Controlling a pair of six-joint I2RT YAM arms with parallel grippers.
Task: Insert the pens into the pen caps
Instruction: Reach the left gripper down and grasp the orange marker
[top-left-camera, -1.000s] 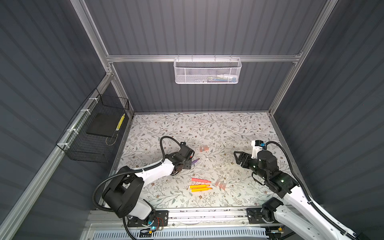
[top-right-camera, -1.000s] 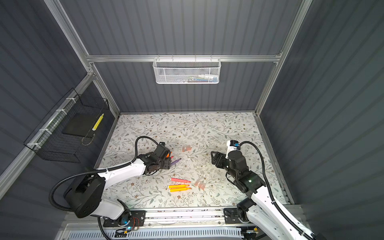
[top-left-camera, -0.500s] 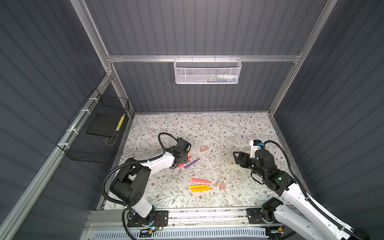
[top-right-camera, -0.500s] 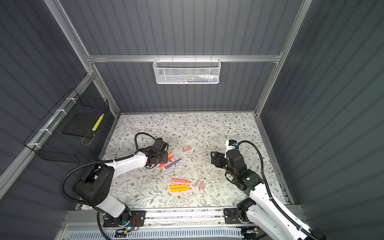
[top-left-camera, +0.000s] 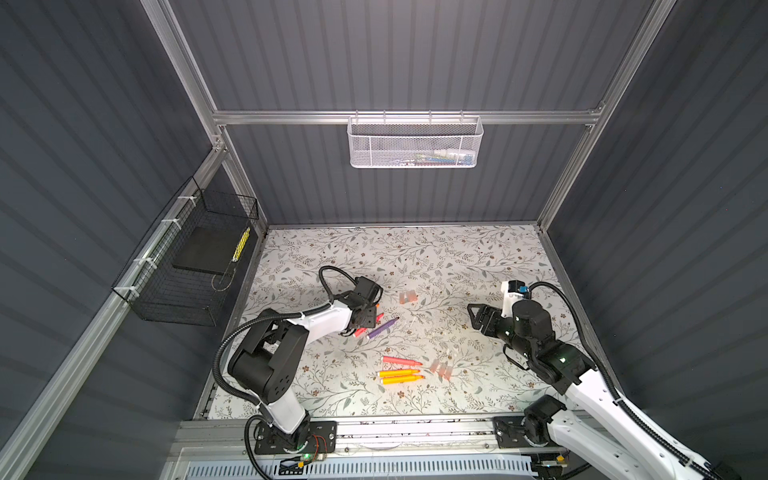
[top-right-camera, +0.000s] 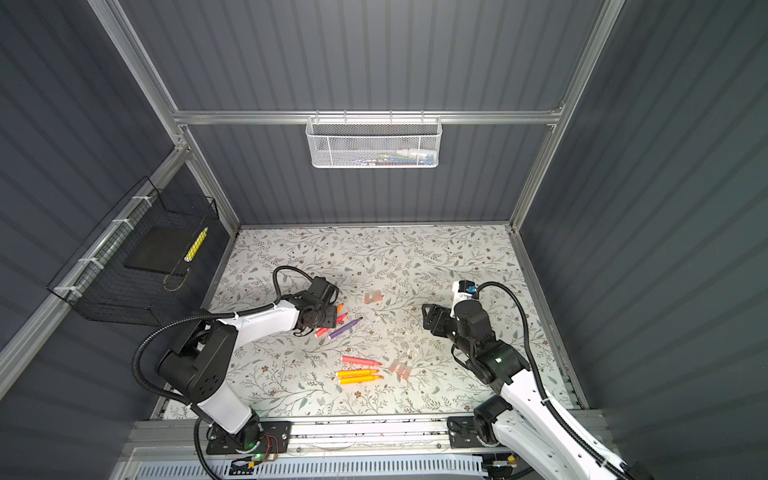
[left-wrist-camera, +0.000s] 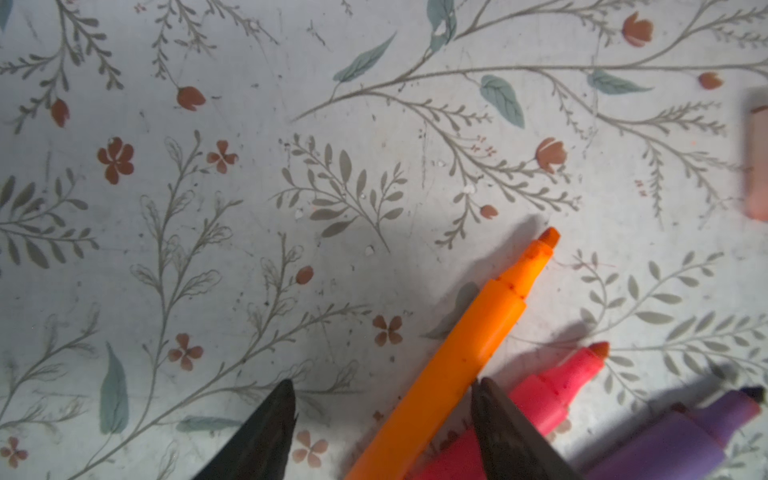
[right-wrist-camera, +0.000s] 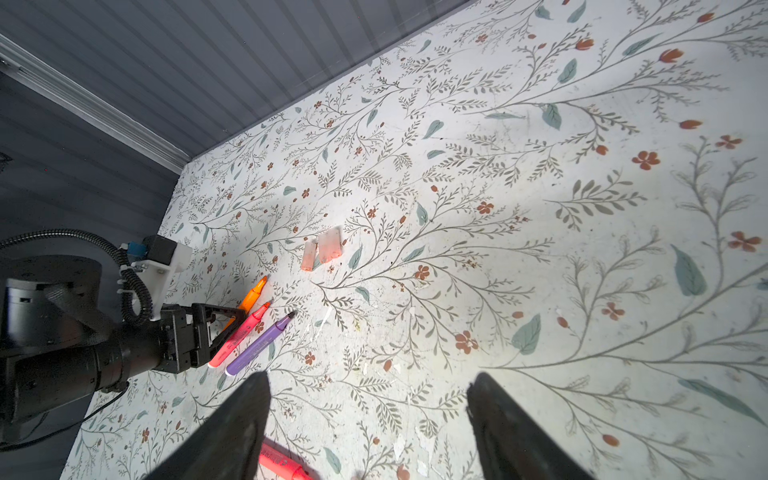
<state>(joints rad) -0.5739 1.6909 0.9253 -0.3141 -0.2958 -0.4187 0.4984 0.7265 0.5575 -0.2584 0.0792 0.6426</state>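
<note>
Landmark: we place everything against the purple marker-like plastic pen with a dark pointed tip (top-left-camera: 382, 327), which lies flat and uncapped on the pale floral-print table mat (top-left-camera: 457, 257).
Neighbours: a coral-pink plastic pen (left-wrist-camera: 557, 382) lies just beside the purple pen. A bright orange plastic pen (left-wrist-camera: 457, 357) lies on the pink pen's other side. All three tips are bare and point roughly the same way.
Left gripper: we see the black left gripper (left-wrist-camera: 382, 382) low over the rear halves of these neighbours. Its jaws stand apart with the orange pen's barrel between them. One dark finger (left-wrist-camera: 507, 428) overlaps the pink pen, and bare mat shows between the orange pen and the other finger, so nothing is clamped.
Right gripper: the black right gripper (right-wrist-camera: 370, 374) hangs above the mat, well apart from the purple pen on its tip side. Its jaws are spread wide and hold nothing.
Row of pens: one pink (top-left-camera: 401, 360) and two yellow-orange pens (top-left-camera: 399, 376) lie parallel, near the purple pen on its front side.
Far caps: translucent pinkish plastic tube caps (top-left-camera: 407, 297) lie just past the purple pen's tip.
Near caps: we find more such caps (top-left-camera: 441, 369) by the row's tips, farther from the purple pen.
</note>
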